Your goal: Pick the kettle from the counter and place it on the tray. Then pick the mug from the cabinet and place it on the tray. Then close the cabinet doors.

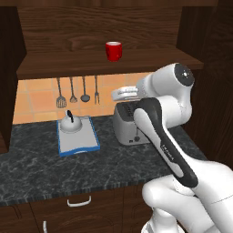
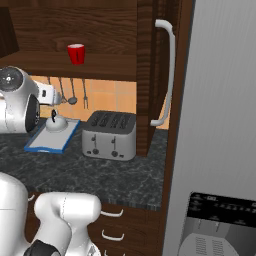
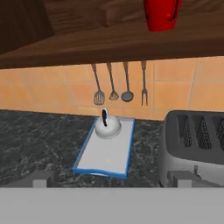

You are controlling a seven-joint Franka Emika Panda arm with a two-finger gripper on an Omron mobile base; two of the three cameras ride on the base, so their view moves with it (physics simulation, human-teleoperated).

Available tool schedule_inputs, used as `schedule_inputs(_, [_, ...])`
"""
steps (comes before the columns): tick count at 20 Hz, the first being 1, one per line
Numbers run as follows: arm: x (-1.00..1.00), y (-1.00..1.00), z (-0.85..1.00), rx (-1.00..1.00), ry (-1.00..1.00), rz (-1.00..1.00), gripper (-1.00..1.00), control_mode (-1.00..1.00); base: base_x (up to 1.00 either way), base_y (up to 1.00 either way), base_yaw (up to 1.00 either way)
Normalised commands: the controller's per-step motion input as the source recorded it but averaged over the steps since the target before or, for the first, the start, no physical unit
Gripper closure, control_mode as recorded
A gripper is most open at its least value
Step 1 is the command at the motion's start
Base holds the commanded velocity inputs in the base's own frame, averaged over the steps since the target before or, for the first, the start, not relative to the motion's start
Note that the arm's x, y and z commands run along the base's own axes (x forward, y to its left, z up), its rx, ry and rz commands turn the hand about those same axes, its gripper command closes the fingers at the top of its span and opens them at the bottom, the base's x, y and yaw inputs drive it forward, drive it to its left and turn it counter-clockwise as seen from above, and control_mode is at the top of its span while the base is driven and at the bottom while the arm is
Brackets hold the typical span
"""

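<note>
Red mug [image 1: 113, 50] waits on the cabinet [image 1: 95, 22] shelf, kettle [image 1: 70, 123] already on the tray [image 1: 77, 139], and my hand [image 3: 109, 180] is wide open and empty; reaching up carelessly, I could clip the shelf edge.

The kettle [image 1: 70, 124] is sitting on the far end of the tray [image 1: 80, 145], which is lying on the counter [image 1: 54, 168] left of the toaster [image 1: 129, 125]. Utensils [image 1: 77, 91] are hanging behind. The mug [image 1: 113, 51] is standing on the cabinet [image 1: 82, 63] shelf above.
</note>
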Motion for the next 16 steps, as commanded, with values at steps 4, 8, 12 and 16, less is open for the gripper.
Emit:
schedule_inputs(4, [-0.02, -0.33, 0.57, -0.03, 0.02, -0.04, -1.0, -1.0, 0.0, 0.0, 0.0])
schedule_inputs(8, [-0.01, -0.36, 0.5, -0.05, -0.01, -0.01, -1.0, -1.0, 0.0, 0.0, 0.0])
schedule_inputs(12, [0.05, -0.41, 0.41, -0.06, -0.14, 0.0, -1.0, -1.0, 0.0, 0.0, 0.0])
schedule_inputs(16, [0.29, -0.31, 0.36, -0.01, -0.19, 0.0, -1.0, -1.0, 0.0, 0.0, 0.0])
